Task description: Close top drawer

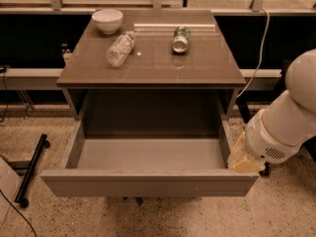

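The top drawer (148, 184) is pulled far out toward me from under the brown tabletop (153, 68). Its flat grey front panel faces me, and its pale grey inside (148, 154) holds nothing. My gripper (243, 158), a cream-coloured end on the white arm (291, 122), is at the drawer's right front corner, against or just beside the right side wall. Whether it touches the drawer I cannot tell.
On the tabletop lie a white bowl (107, 19), a clear plastic bottle (120, 48) on its side and a can (181, 38) on its side. A black stand leg (30, 169) lies on the floor at left. A cable (259, 48) hangs at the right.
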Robot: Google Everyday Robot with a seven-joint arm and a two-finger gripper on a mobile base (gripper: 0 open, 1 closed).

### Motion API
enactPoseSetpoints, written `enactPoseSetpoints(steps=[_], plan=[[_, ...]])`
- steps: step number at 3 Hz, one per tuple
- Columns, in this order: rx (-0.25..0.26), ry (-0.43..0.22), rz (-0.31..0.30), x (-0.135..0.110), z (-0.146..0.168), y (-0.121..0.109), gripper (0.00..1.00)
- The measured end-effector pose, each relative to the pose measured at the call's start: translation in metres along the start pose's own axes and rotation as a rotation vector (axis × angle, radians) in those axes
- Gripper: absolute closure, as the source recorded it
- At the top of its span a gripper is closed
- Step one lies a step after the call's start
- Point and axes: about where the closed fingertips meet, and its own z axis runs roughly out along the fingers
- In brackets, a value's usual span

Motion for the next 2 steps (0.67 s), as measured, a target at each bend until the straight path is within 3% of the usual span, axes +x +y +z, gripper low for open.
enactPoseSetpoints(steps=[2], plan=[[-0.088, 0.017, 0.058, 0.027, 0.086, 0.013, 1.00]])
